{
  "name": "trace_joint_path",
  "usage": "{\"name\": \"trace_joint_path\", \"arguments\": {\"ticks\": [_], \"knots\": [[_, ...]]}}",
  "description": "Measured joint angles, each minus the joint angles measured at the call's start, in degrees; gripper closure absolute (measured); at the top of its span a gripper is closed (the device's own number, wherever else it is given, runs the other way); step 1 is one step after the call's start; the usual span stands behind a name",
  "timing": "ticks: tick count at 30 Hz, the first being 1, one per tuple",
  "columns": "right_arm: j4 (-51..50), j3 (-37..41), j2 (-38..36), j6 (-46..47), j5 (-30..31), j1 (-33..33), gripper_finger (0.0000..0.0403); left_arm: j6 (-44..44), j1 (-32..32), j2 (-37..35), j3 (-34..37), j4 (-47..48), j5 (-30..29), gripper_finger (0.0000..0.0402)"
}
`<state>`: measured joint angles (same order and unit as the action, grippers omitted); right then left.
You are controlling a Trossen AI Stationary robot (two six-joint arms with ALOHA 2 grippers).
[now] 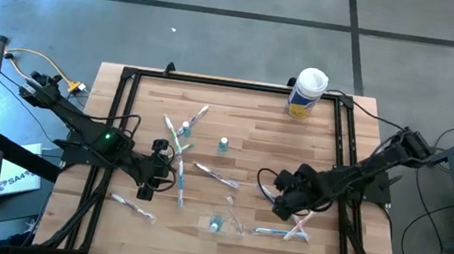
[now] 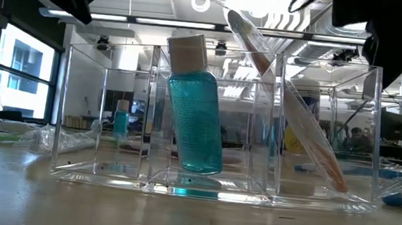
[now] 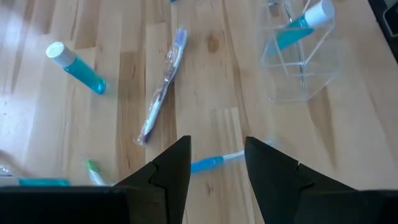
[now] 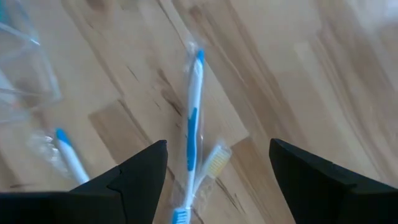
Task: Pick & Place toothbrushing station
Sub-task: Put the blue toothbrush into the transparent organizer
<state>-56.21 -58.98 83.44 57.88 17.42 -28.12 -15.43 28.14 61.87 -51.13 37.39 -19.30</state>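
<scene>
Toothbrushes: I see them scattered loose over the wooden table (image 1: 327, 157), most in clear wrappers, from the left side across to the lower right.
Left gripper (image 1: 150, 170): it hangs well above the table's left half, just left of a toothbrush lying lengthways (image 1: 180, 178). From its wrist camera I see the fingers (image 3: 171, 171) partly apart with nothing between them; a blue-handled toothbrush (image 3: 214, 163) lies on the wood in the gap beyond the tips.
Wrapped toothbrush (image 3: 160, 93): it lies a little ahead of the left gripper, slanted, with a teal tube (image 3: 76, 65) standing upright beside it, apart from it.
Upper cluster: a few toothbrushes (image 1: 183, 130) lie crossed over each other near the table's middle left.
Standing tube (image 1: 223, 145): upright on the wood, near the table's centre.
Clear holder (image 1: 228, 221): it stands near the front edge, centre. At table height I count three compartments; the middle one has a teal tube with a white cap (image 2: 194, 105) leaning, and the right one a toothbrush in its wrapper (image 2: 288, 98), tilted.
Right gripper (image 1: 287, 205): it hangs over the lower right of the table, fingers (image 4: 134, 174) spread wide and empty. A blue and white toothbrush (image 4: 194, 118) lies on the wood between them, untouched.
Neighbouring toothbrushes: one with pale bristles (image 4: 214, 163) lies against it, and another blue-tipped one (image 4: 68, 155) lies off to the side.
Canister (image 1: 307, 92): white with a yellow label, upright at the far edge, right of centre.
</scene>
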Motion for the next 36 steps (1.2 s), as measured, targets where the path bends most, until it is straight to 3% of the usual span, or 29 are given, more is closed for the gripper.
{"name": "trace_joint_path", "arguments": {"ticks": [5,12,19,24,36], "knots": [[1.4,0.0,4.8,-3.7,-4.3,2.8,0.0128,0.2,0.0,-0.1,0.8,-1.5,-1.2,0.0252],[4.0,0.0,10.4,-9.6,-6.0,6.8,0.0135,1.7,-1.0,-6.8,9.7,-8.4,-0.4,0.0252],[7.5,0.0,11.5,-12.2,-11.7,8.4,0.0165,4.3,-6.5,-15.8,20.9,-28.1,8.9,0.0252],[9.7,0.0,11.5,-12.9,-12.0,8.7,0.0165,6.2,-10.1,-15.5,26.4,-37.8,13.0,0.0252],[10.2,0.0,13.3,-11.0,-10.1,8.8,0.0162,4.7,-11.6,-11.3,27.4,-41.1,12.9,0.0252]]}}
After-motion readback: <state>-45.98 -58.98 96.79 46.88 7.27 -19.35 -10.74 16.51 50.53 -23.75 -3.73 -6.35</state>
